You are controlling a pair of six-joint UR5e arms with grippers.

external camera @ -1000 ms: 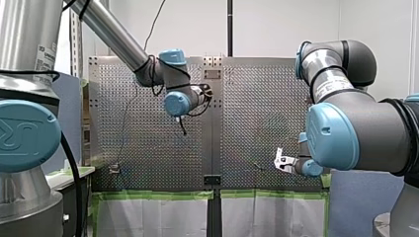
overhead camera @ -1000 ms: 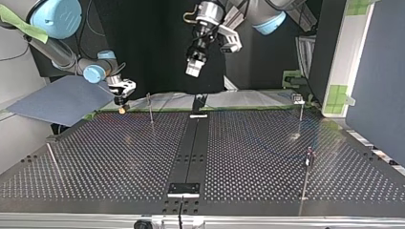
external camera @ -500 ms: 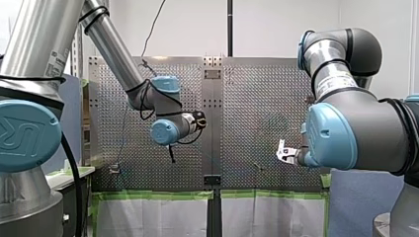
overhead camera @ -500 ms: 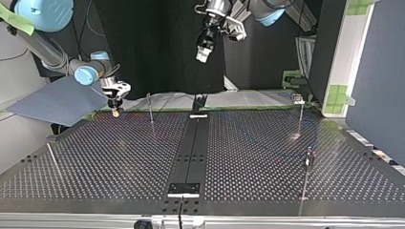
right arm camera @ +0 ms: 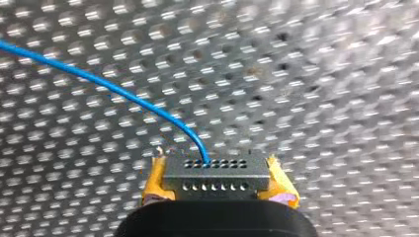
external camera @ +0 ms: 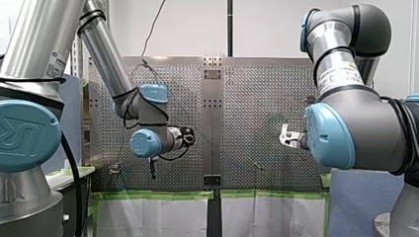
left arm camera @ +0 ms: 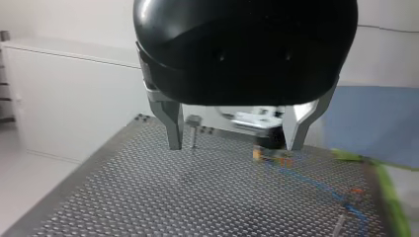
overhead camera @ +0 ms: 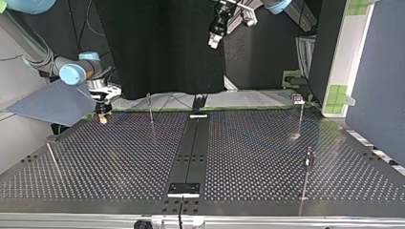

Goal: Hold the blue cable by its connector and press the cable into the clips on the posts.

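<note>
My right gripper clamps the thin blue cable's grey rectangular connector; next, likely, carrying it to a slim metal post.

- In the front view, a white wall fills the far side, and a black pole stands upright before it.
- Green tape lines the near edge of the table, with white sheeting below.
- In the top view, a black backdrop covers the far middle.
- A blue-grey board slants at far left.
- At right, a white post with green patches stands beside a dark blue panel.
</note>
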